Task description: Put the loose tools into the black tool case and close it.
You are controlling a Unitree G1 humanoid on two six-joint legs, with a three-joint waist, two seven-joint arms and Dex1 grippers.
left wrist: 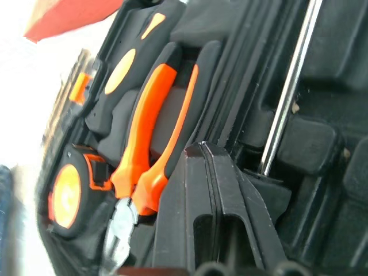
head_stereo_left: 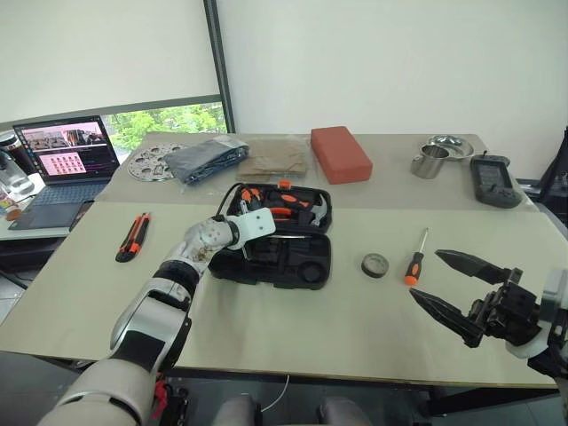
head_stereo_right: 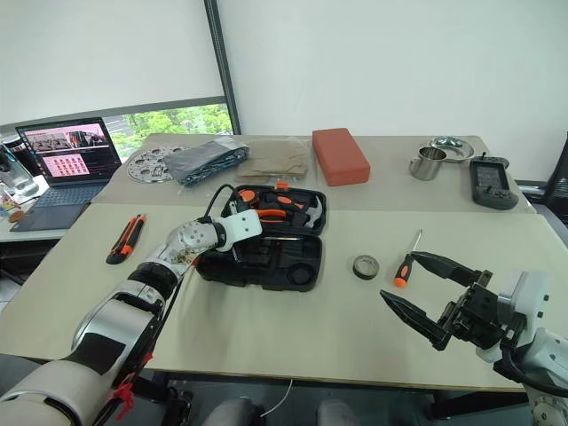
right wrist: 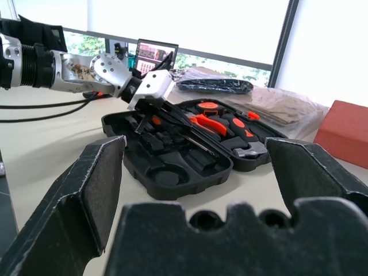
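Frame centre: clenched left hand [head_stereo_left: 241, 232] over the open tool case [head_stereo_left: 297, 266]; a careless retreat could unseat the screwdriver [left wrist: 286, 92].

Two beige flat-topped benches [head_stereo_left: 355, 311] stand end to end, the far one butted against the near one's far edge. Behind them runs a plain white wall [head_stereo_left: 382, 62], divided by a dark vertical window post [head_stereo_left: 218, 62]. Left of the post, a white roller blind [head_stereo_left: 98, 53] hangs lowered, leaving a low strip of window [head_stereo_left: 164, 120] with green foliage in daylight. Lighting is even and bright.
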